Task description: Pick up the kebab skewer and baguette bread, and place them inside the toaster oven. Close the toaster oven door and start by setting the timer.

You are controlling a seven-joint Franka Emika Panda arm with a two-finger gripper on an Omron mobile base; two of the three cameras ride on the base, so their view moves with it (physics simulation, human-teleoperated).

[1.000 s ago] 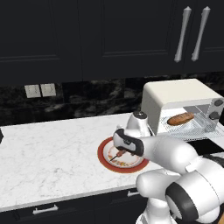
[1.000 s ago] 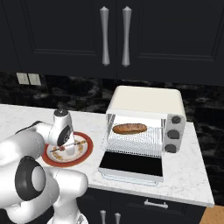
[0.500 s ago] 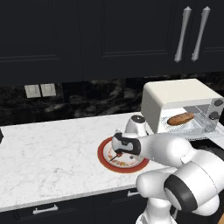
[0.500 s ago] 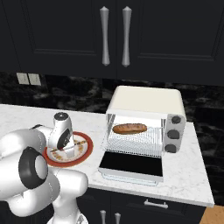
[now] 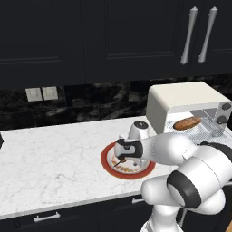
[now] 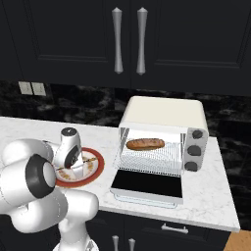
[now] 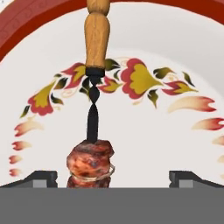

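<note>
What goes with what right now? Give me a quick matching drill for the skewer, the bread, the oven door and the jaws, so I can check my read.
Things:
1. kebab skewer
2. baguette bread
3. toaster oven door
4. gripper jaws

States:
A. folded down flat
B. on the wire rack inside the toaster oven
C. lying on the red-rimmed plate
D. spread wide, one on each side of the meat

Pairs: 1-C, 2-B, 3-A, 4-D

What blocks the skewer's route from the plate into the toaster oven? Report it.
Nothing visible does. The kebab skewer lies on the plate, the toaster oven door is down, and the baguette bread on the rack leaves room beside it.
</note>
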